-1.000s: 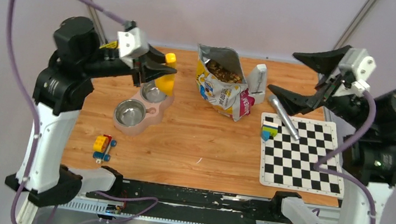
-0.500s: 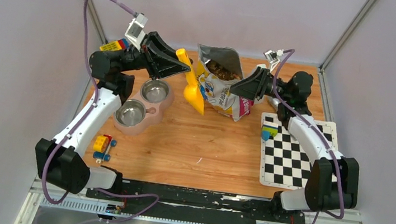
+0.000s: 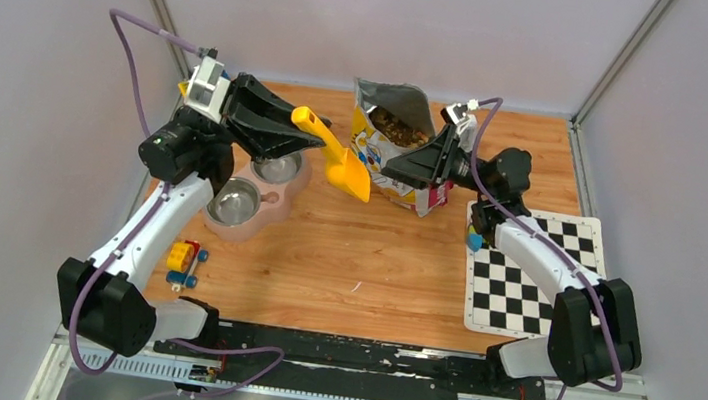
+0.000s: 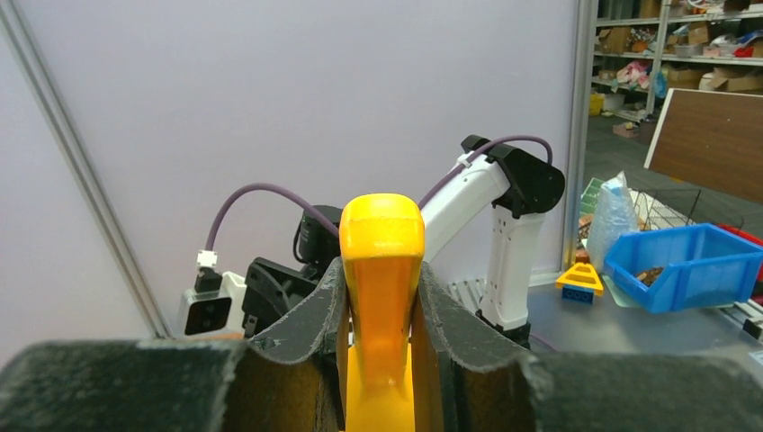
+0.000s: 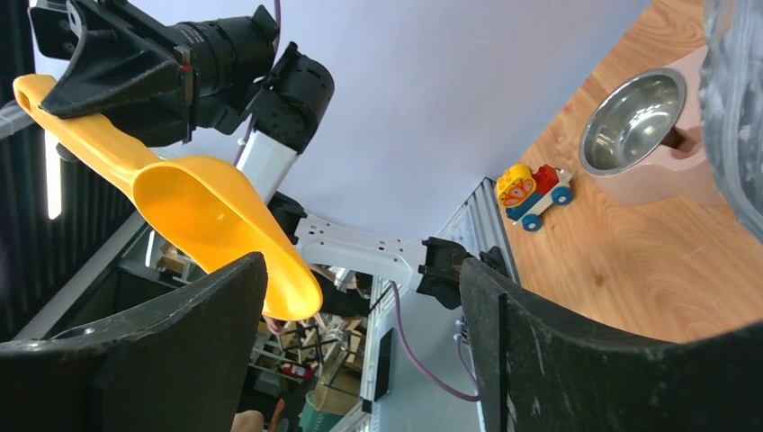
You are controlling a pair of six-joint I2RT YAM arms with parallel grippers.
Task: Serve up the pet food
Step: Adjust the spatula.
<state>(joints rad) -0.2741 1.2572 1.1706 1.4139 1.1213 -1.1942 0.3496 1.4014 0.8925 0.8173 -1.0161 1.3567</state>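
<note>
Top external shows our left gripper (image 3: 291, 120) clamping the scoop (image 3: 348, 171), its bowl slanting right toward the pet food (image 3: 397, 126) in the bag (image 3: 369, 149) at upper centre, our right gripper (image 3: 396, 165) spread open beside it.

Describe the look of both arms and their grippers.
The left arm and right arm have white shells and black joints. Each carries a looping purple cable and a small white camera at the wrist. The left gripper and right gripper have black, wedge-shaped jaws.
</note>
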